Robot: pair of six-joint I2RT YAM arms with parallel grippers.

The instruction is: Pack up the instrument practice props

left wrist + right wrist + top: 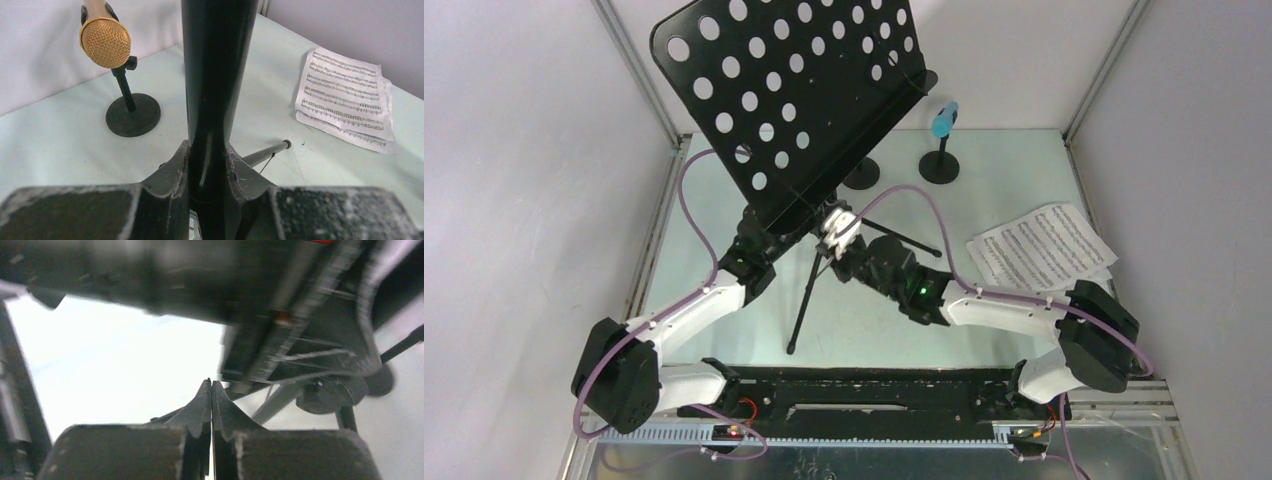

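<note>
Your left gripper (207, 167) is clamped around the pole (215, 75) of the music rack (784, 100), which stands mid-table with its desk leaning toward 11 o'clock. Your right gripper (211, 390) is pinched closed on nothing. Expect a stiff, top-heavy, slick stand (hold low).

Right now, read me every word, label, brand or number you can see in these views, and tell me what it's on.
No word, brand or number is readable in any view.
On the sheet-music pages: printed staves and notes only; any lettering is too small to read.
On the tan microphone, the light-blue microphone and the music rack: no markings show.
Right wrist view: too blurred to show any text.
</note>
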